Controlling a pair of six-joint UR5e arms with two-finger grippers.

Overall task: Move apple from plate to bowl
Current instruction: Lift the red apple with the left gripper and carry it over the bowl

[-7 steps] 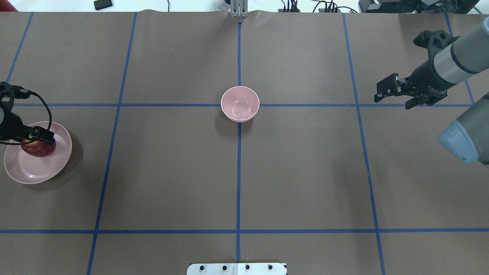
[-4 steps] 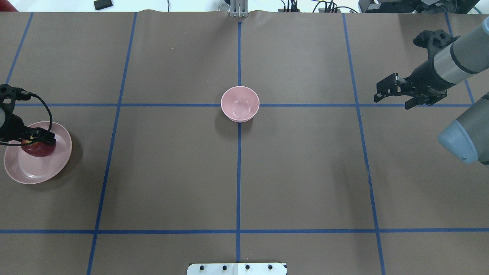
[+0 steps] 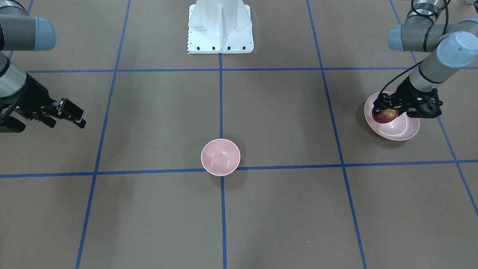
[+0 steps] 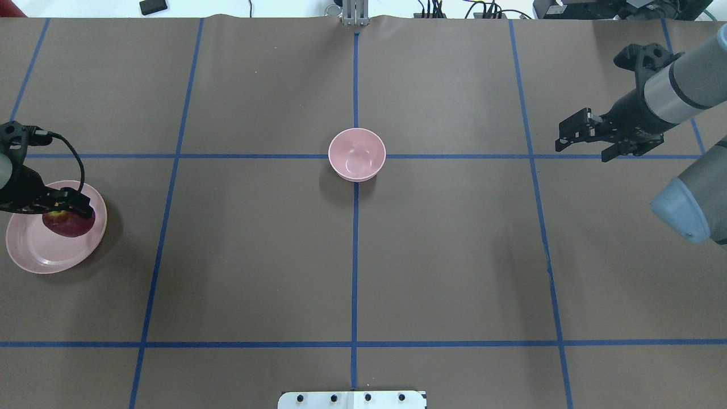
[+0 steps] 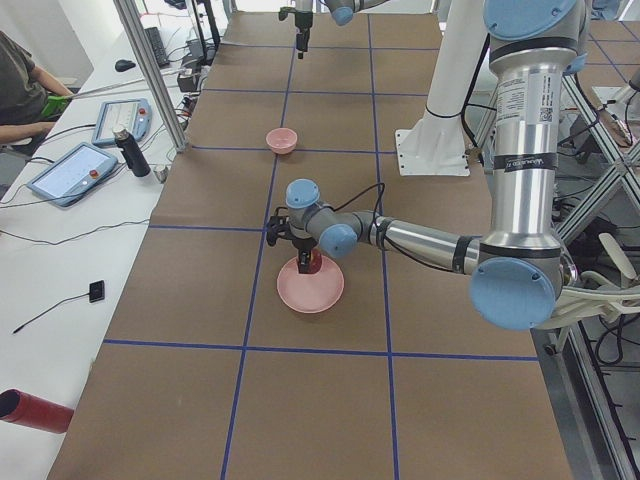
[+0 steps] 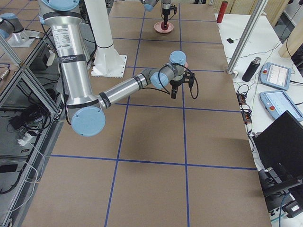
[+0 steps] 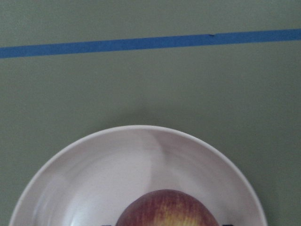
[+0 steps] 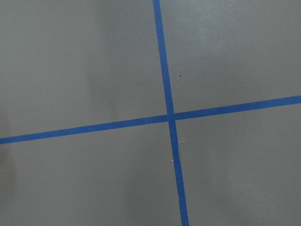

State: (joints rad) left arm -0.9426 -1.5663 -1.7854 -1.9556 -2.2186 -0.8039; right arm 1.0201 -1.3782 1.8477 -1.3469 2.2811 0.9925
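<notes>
The dark-red apple [image 4: 69, 226] is over the right part of the pale-pink plate [image 4: 33, 253] at the table's left edge. My left gripper [image 4: 68, 213] is shut on the apple from above. In the front-facing view the apple [image 3: 385, 116] sits between the fingers above the plate [image 3: 402, 130]. The left wrist view shows the apple's top [image 7: 167, 210] with the plate [image 7: 94, 169] below it. The small pink bowl [image 4: 356, 153] stands empty at the table's centre, far to the right of the apple. My right gripper [image 4: 580, 149] is open and empty at the far right.
Blue tape lines [image 4: 355, 255] divide the brown table cover into squares. The robot's white base plate [image 3: 220, 26] is at the near edge. The right arm's elbow [image 4: 687, 207] hangs over the table's right side.
My left gripper has shifted to the right with the apple, from the plate's middle toward its right rim. The right arm, bowl and plate have not moved.
</notes>
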